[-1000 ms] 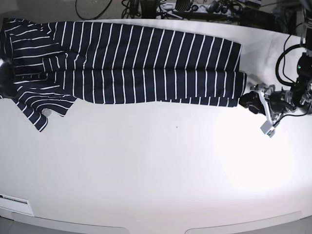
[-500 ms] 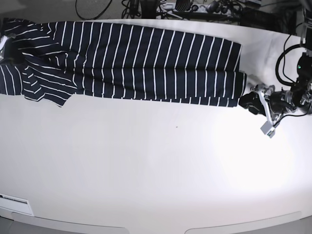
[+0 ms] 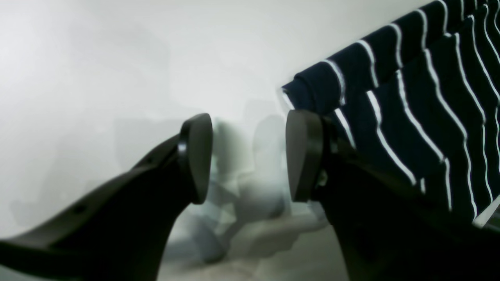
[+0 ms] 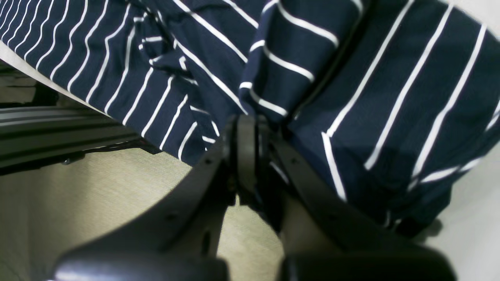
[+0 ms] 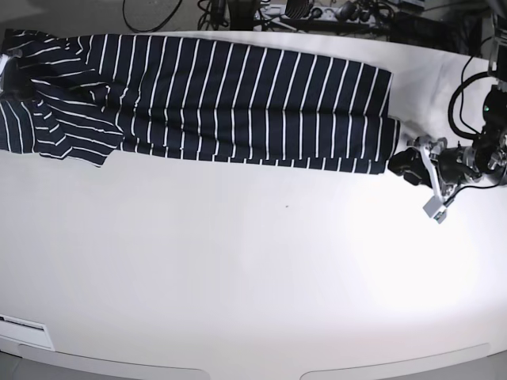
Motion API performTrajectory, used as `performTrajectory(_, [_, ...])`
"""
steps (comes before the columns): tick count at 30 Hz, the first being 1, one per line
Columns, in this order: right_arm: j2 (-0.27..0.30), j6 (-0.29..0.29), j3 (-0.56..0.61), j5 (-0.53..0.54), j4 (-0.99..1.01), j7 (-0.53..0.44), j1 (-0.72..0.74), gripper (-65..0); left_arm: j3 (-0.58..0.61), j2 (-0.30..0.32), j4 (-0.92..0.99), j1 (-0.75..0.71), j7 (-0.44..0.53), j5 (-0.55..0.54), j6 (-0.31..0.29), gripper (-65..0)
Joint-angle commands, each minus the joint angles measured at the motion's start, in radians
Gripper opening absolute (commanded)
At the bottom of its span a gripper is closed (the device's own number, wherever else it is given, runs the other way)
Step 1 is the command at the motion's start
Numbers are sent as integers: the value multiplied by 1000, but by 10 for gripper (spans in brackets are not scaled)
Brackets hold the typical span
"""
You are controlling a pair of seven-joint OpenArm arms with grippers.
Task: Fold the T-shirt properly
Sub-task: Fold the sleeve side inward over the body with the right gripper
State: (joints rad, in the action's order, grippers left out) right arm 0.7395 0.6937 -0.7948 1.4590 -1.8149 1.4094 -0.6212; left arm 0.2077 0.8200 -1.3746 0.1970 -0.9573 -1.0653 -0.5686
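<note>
The T-shirt, dark navy with thin white stripes, lies stretched along the far side of the white table. Its left end is bunched and folded over. My left gripper rests at the shirt's right edge. In the left wrist view this gripper is open with nothing between its fingers, and the shirt's rolled corner lies just beyond the right finger. My right gripper is shut on a fold of the T-shirt at the table's left edge. In the base view it is almost wholly out of frame.
Cables and equipment crowd the space behind the table's far edge. A white label sits near the front left corner. Beige floor shows below the table edge beside my right gripper.
The shirt's left end has been drawn up and toward the far left; the sleeve that hung low on the table now lies folded higher. The left arm has not moved.
</note>
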Motion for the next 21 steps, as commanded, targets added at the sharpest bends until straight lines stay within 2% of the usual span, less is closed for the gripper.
performTrajectory(1, [26,4,-24,-2,-15,-13,1,-650,-12,28,-11,20,15,-13,-8,-329])
performTrajectory(4, [21,4,-32,-69,-15,-13,0,-650,-13,31,-11,20,15,-13,-8,-329])
performTrajectory(7, [-12,4,-32,-181,-15,-98,0,-650,-14,31,-11,23,15,-12,-7,-329])
performTrajectory(11, [-88,4,-32,-364,-15,-204,1,-650,-14,31,-11,29,15,-11,-7,-329])
performTrajectory(13, [-118,-20,-32,-422,-15,-270,1,-650,-14,30,-11,34,16,-14,-7,-329])
performTrajectory(16, [-142,-75,-32,-470,-15,-363,1,-650,-14,31,-11,40,15,-16,-7,-329])
performTrajectory(21, [-146,-85,-32,-472,-15,-406,1,-650,-14,31,-11,42,15,-16,-7,-329])
